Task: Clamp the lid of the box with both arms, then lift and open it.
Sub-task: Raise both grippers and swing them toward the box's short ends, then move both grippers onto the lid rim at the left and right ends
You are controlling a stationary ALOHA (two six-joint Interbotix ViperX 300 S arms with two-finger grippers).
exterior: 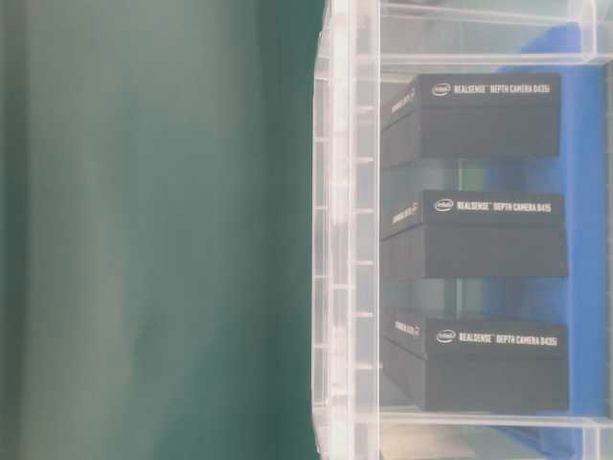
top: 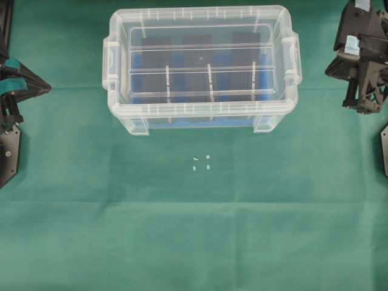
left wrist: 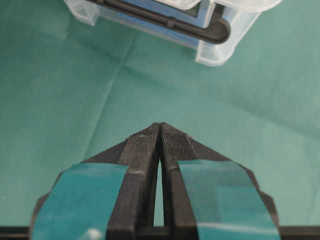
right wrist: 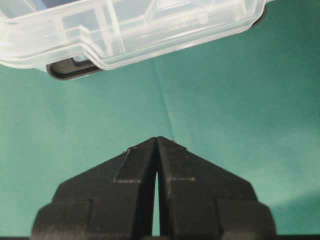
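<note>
Resting apart from box | left end effector closed | right end effector closed

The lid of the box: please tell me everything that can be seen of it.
The lid is a flat rectangular panel of clear plastic with rounded corners, a raised rim and lengthwise ribs. It sits closed and level on the box, which stands on the green cloth. Three black blocks show through it. Neither the left gripper nor the right gripper touches it; both are shut and apart from it.
</note>
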